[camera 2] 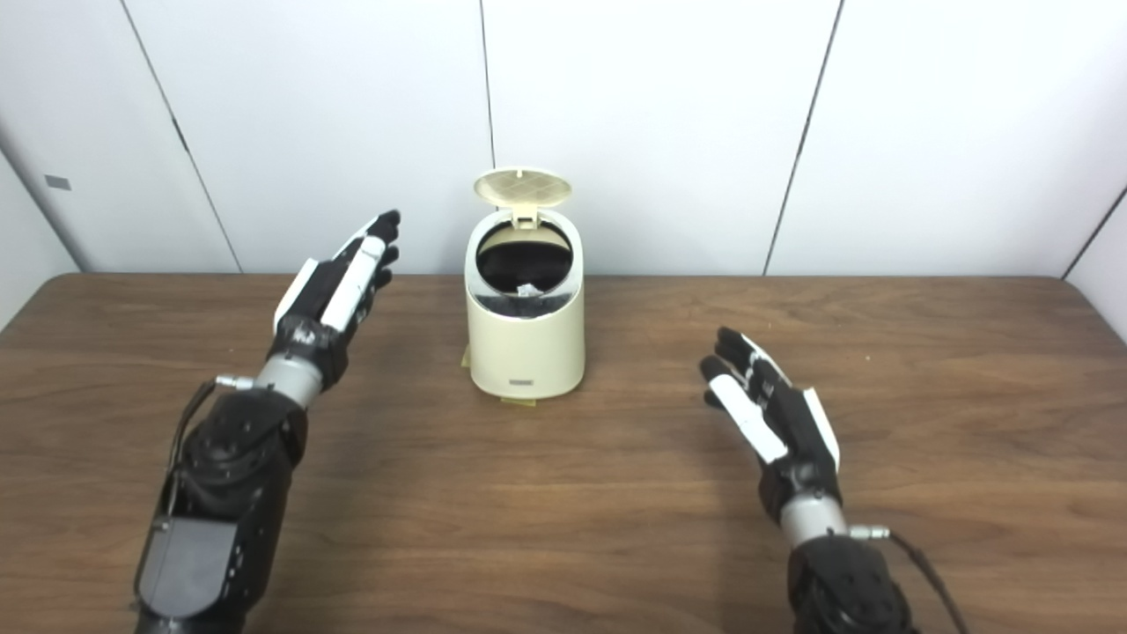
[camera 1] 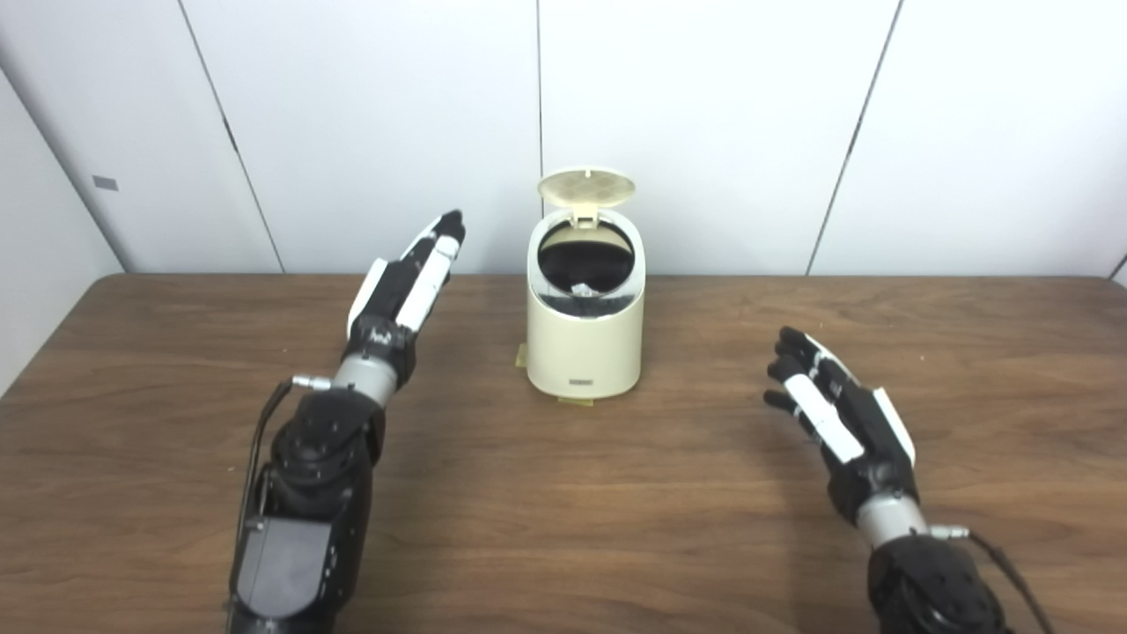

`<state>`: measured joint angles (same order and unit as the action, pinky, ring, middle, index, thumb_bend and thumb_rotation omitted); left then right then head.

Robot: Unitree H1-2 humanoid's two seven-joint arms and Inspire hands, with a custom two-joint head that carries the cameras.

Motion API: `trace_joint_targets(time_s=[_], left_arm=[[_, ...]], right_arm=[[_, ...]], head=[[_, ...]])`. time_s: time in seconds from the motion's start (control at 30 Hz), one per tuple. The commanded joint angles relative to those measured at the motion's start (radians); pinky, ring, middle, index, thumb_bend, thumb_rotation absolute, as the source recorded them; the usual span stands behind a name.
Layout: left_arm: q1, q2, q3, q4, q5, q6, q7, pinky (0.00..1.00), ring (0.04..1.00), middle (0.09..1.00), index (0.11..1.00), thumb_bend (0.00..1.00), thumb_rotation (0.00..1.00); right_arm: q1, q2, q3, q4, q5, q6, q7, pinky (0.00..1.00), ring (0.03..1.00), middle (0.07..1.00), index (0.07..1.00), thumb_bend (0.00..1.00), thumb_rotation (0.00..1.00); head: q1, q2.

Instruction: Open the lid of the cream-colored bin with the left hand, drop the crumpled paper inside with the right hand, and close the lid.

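Where the wooden table (camera 1: 563, 528) meets the white panelled wall (camera 1: 704, 114), you see the cream-colored bin (camera 1: 585, 339) standing upright near the far edge, roughly centred. Its round lid (camera 1: 586, 187) is tipped up and back on the rear hinge, leaving the dark mouth open toward you. Inside, low in the opening, you can make out a small pale scrap, the crumpled paper (camera 1: 582, 290). Your left hand (camera 1: 407, 280) is raised to the left of the bin, near it but apart from it, fingers straight and extended toward the wall, holding nothing. Your right hand (camera 1: 832, 407) hangs over the table well to the right of the bin and nearer you, fingers spread and lightly curved, likewise empty.
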<state>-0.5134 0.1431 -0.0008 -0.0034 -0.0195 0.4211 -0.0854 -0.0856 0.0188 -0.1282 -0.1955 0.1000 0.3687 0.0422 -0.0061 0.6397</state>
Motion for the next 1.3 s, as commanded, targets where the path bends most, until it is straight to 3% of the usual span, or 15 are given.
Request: trace_joint_targets(time_s=[0.0, 0.13, 0.5, 0.67, 0.87, 1.07, 1.27], left_arm=[[-0.114, 0.013, -0.014, 0.009, 0.018, 0.01, -0.01, 1.0, 0.999, 0.98, 0.963, 0.59, 0.91], [-0.199, 0.01, -0.027, 0.067, 0.027, 0.032, -0.01, 1.0, 1.0, 0.969, 0.935, 0.6, 0.9], [-0.319, 0.026, -0.096, 0.165, 0.084, -0.033, -0.038, 1.0, 0.99, 0.956, 0.894, 0.56, 1.0], [-0.33, 0.039, -0.152, 0.172, 0.164, -0.072, -0.037, 1.0, 0.972, 0.924, 0.823, 0.53, 1.0], [-0.321, 0.067, -0.248, 0.132, 0.323, -0.061, -0.027, 0.98, 0.952, 0.872, 0.684, 0.54, 1.0], [-0.288, 0.129, -0.336, 0.089, 0.485, -0.175, -0.028, 0.86, 0.933, 0.889, 0.595, 0.54, 1.0], [-0.276, 0.162, -0.382, 0.058, 0.605, -0.244, -0.041, 0.83, 0.911, 0.869, 0.571, 0.54, 1.0]], right_arm=[[-0.018, 0.005, 0.001, -0.034, 0.044, -0.033, 0.016, 0.97, 0.977, 0.975, 0.959, 0.59, 0.94], [0.004, 0.027, 0.006, -0.028, 0.08, -0.059, 0.011, 1.0, 0.977, 0.979, 0.976, 0.6, 0.98], [0.02, 0.037, 0.033, 0.003, 0.068, -0.09, -0.011, 1.0, 0.978, 0.954, 0.979, 0.53, 1.0], [0.02, 0.036, 0.043, 0.024, 0.038, -0.105, -0.031, 1.0, 0.968, 0.943, 0.979, 0.52, 0.99], [0.016, 0.018, 0.059, 0.052, -0.005, -0.129, -0.048, 1.0, 0.999, 0.94, 0.992, 0.56, 1.0], [0.017, -0.027, 0.107, 0.068, -0.125, -0.145, -0.068, 0.99, 0.993, 0.934, 0.999, 0.63, 1.0], [0.02, -0.077, 0.171, 0.055, -0.271, -0.142, -0.092, 0.93, 0.933, 0.895, 1.0, 0.59, 1.0]], head=[[0.0, 0.001], [0.008, -0.007], [0.009, -0.011], [0.007, -0.011], [-0.001, -0.007], [-0.004, -0.004], [-0.01, -0.004]])
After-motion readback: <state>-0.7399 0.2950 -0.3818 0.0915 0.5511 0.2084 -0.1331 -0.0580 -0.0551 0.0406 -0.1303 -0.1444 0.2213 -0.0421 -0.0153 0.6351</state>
